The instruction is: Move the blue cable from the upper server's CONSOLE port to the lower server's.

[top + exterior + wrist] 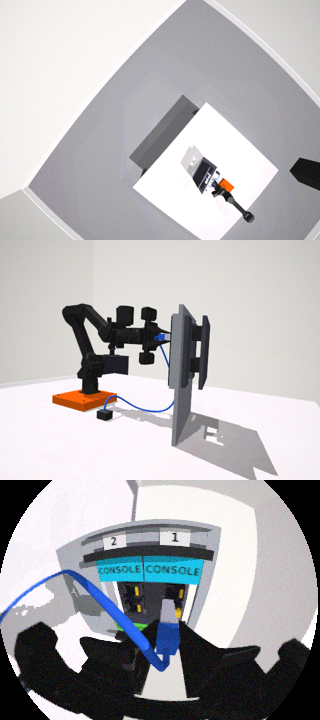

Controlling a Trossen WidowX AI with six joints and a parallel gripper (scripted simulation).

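Gripping the blue plug (pixel 161 337) (pixel 168 638) in my hand (pixel 169 337) (pixel 168 623), I have it just outside the panel (pixel 180 369) (pixel 210 555). Lowering it, I could snag the slack cable (pixel 164 356) (pixel 110 607), twisting the plug; a tilted clear tip (pixel 167 337) (pixel 168 610) might then jam against the port's rim.

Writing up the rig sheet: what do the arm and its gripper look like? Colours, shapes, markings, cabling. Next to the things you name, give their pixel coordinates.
The arm (pixel 238 206) (pixel 79 329) is matte black with chunky joints and slim, straight links. The gripper (pixel 170 336) (pixel 168 623) is black too, with blocky outer parts and fingers narrowing to points. No markings or cabling on either are discernible.
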